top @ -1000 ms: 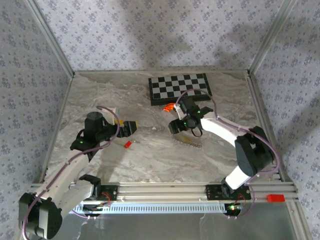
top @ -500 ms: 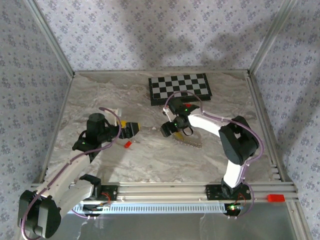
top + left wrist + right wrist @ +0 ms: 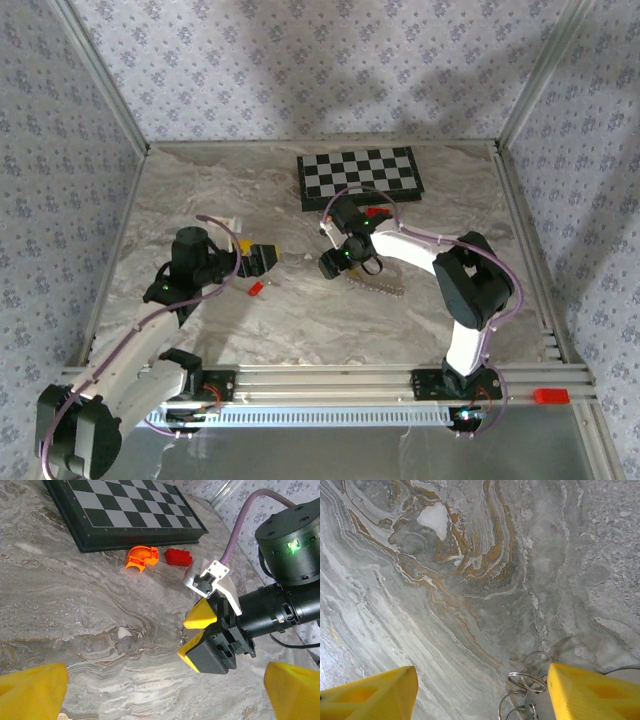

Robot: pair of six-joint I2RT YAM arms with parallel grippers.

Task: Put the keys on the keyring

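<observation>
- My right gripper [image 3: 482, 680] stands partly open, with nothing between its yellow fingers [image 3: 595, 695]. It hangs low over the stone just on the near side of the black-and-white chessboard [image 3: 360, 177].
- My left gripper [image 3: 165, 680] is spread wide and empty, to the near left of the chessboard.
- The thin silvery metal keyring [image 3: 378, 285] lies flat, near of the chessboard. Its loops touch the inner edge of one right finger and are not gripped.
- The tiny bright-red key with a silvery metal part [image 3: 255, 288] lies loose, well to the near left of the chessboard, beside my left gripper.
- The loops sit off-centre, so closing may pinch one wire or push the floppy ring aside.
- My two grippers stand apart, the left one higher than the right.
- The grey, tan-veined marble-look tabletop [image 3: 200, 200] is smooth and hard, so my pads may skid on the metal.
- Floral-papered walls [image 3: 300, 70] on aluminium frame posts [image 3: 100, 75] close in behind the chessboard.
</observation>
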